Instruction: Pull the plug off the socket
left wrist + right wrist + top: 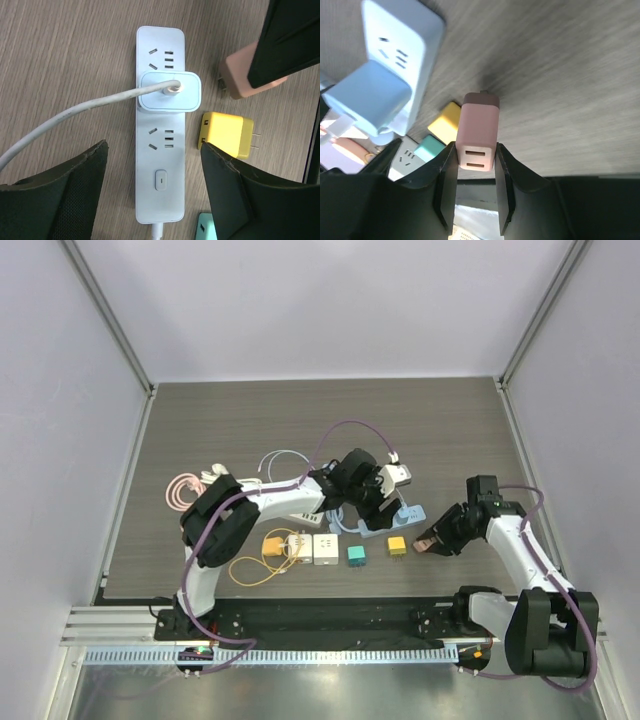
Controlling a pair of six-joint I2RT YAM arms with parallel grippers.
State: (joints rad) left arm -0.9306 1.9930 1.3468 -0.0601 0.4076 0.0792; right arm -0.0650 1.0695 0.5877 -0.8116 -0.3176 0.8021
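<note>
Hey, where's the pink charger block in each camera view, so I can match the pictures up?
Top external: the pink charger block is right of centre, at the right arm's tip, just right of the yellow charger.
Left wrist: upper right, above the yellow charger.
Right wrist: centre, clamped in the right pincer.
Shared landmark: the yellow charger, beside it in all three views.

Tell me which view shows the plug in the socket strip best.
Left wrist: it looks straight down on the plug, whole, seated in the strip's middle socket. Right wrist shows it obliquely at the frame's left. Top view: the left arm leaves it mostly in view.
</note>
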